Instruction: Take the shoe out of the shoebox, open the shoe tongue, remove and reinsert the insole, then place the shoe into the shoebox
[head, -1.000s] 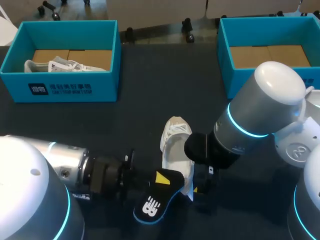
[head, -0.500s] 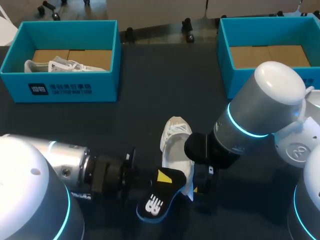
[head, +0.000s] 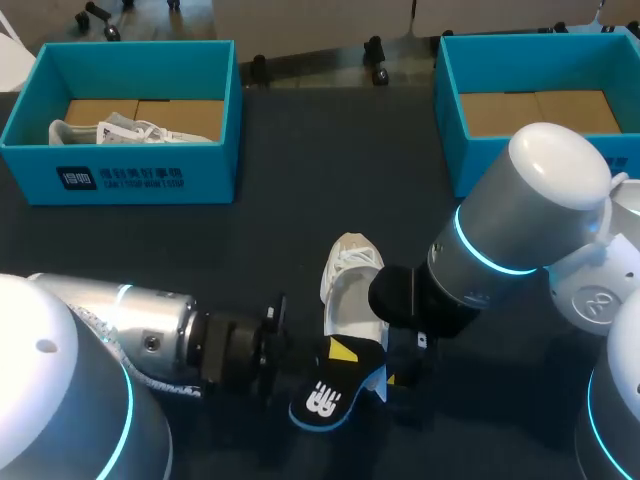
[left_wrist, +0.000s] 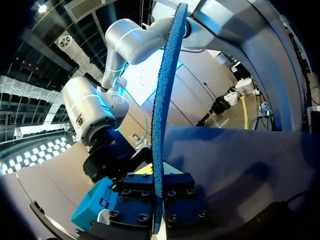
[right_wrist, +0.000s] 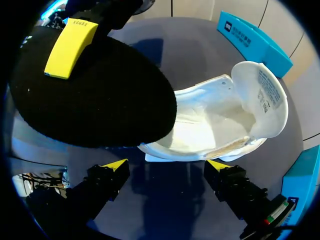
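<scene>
Dark table (head: 280, 230) — bears two teal boxes along the far edge, well apart: left shoebox (head: 120, 165) with a second white shoe (head: 110, 130) inside, right shoebox (head: 470, 150) showing only cardboard.

Left arm (head: 150, 340): pushes further toward the middle than a second ago.

White shoe (head: 352, 290): out of the box, flat on the table between both arms, tongue (right_wrist: 265, 95) folded back, interior bare; unmoved.

Insole (head: 330, 390): black top, blue edge; shifts sideways from beside the shoe to over its heel end.

Left gripper (left_wrist: 159, 182): clamps the insole, one finger on each face.

Right gripper (right_wrist: 167, 165): fingers spread wide at the heel, both to the shoe's right; contact with the shoe unclear.

Reads as reinsertion under way — insole lined up at the heel, not yet seated; boxing still to come.
</scene>
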